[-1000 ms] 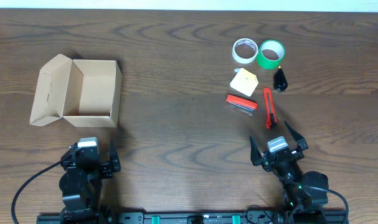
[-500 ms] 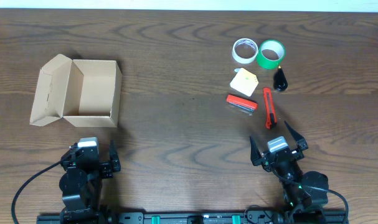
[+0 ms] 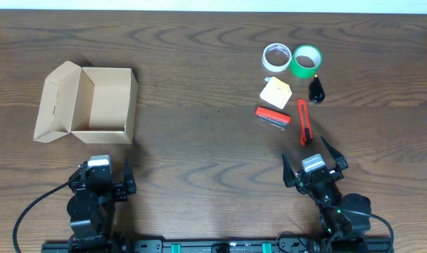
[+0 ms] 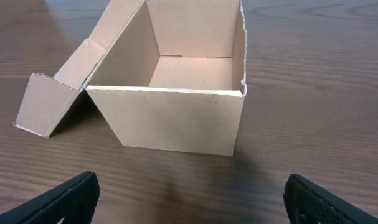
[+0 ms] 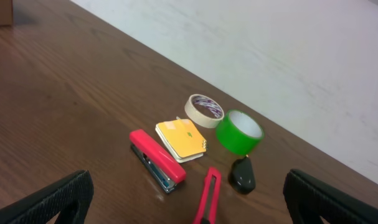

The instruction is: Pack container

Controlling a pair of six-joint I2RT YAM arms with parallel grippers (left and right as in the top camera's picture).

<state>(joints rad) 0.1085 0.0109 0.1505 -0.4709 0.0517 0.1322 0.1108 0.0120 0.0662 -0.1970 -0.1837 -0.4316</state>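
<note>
The open tan cardboard container (image 3: 100,104) sits at the left of the table with its flap lid (image 3: 55,102) folded out to the left; it looks empty in the left wrist view (image 4: 182,93). My left gripper (image 3: 100,181) is open and empty, just in front of the container (image 4: 189,196). My right gripper (image 3: 315,167) is open and empty (image 5: 189,199), just in front of a red box cutter (image 3: 302,121). Beyond it lie a red stapler (image 3: 273,116), a yellow notepad (image 3: 276,93), a black object (image 3: 316,89), a green tape roll (image 3: 306,61) and a white tape roll (image 3: 276,57).
The same items show in the right wrist view: stapler (image 5: 157,160), notepad (image 5: 181,139), box cutter (image 5: 207,196), black object (image 5: 241,174), green roll (image 5: 238,132), white roll (image 5: 204,109). The table's far edge meets a white wall (image 5: 288,56).
</note>
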